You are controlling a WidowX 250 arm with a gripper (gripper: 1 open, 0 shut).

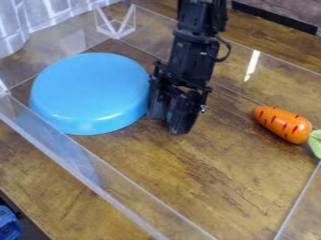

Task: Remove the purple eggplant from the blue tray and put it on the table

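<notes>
Wood-grain table [189, 187], blue tray [90, 93], black hand [175, 117] beside it, grip unclear, carrot [283, 124] at right

An orange toy carrot [282, 124] marked with dark lines is lying on its side at the right, its green top [314, 145] pointing toward the frame's right edge, where part of it is running out of view. At the lower left corner, a blue object [9, 224] is showing only in part, sitting beyond the clear wall, too cropped to identify.
</notes>
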